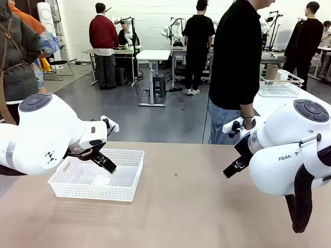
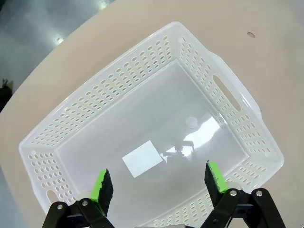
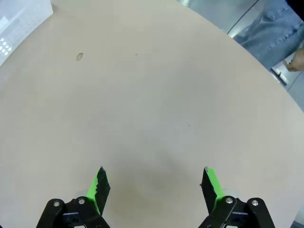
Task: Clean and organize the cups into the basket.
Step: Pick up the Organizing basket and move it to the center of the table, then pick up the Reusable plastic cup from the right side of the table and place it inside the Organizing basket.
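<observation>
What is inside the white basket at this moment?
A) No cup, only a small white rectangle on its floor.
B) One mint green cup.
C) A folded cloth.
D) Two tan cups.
A: the left wrist view looks down into the basket, whose floor is bare except for the white rectangle.

I count one white basket [image 1: 93, 192] on the one worktop [image 1: 196, 206], with one white label [image 2: 142, 158] on its floor. I have two hands to drive, the left hand [image 2: 159, 178] and the right hand [image 3: 154, 183] (two green pads each). One person [image 1: 238, 57] stands opposite me, and one wire basket [image 1: 279, 85] sits beyond.
</observation>
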`<state>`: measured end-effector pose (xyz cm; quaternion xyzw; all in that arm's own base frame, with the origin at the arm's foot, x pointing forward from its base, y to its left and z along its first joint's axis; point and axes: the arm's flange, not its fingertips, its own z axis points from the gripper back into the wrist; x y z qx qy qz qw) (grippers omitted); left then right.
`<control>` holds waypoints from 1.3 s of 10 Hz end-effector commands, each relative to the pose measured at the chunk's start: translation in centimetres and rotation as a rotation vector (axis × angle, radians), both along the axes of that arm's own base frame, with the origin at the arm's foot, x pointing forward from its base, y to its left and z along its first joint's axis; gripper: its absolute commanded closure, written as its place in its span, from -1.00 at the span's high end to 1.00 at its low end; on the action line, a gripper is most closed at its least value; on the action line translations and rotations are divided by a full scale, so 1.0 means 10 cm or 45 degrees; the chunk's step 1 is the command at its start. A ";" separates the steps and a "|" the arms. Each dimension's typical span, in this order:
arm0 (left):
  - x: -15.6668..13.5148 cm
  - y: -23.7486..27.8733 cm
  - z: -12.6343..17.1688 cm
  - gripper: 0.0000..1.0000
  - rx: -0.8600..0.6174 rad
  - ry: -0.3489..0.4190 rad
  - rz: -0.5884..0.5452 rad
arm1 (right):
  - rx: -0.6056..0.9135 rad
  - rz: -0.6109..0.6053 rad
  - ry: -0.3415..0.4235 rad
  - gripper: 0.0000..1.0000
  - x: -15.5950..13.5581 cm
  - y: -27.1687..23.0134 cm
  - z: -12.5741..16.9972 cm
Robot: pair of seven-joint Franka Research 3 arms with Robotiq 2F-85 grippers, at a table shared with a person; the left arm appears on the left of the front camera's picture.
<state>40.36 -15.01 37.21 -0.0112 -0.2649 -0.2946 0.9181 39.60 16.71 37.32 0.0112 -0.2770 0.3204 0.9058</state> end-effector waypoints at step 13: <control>0.00 0.00 0.00 1.00 0.000 0.000 0.000 | 0.000 0.000 0.000 1.00 0.00 0.00 0.00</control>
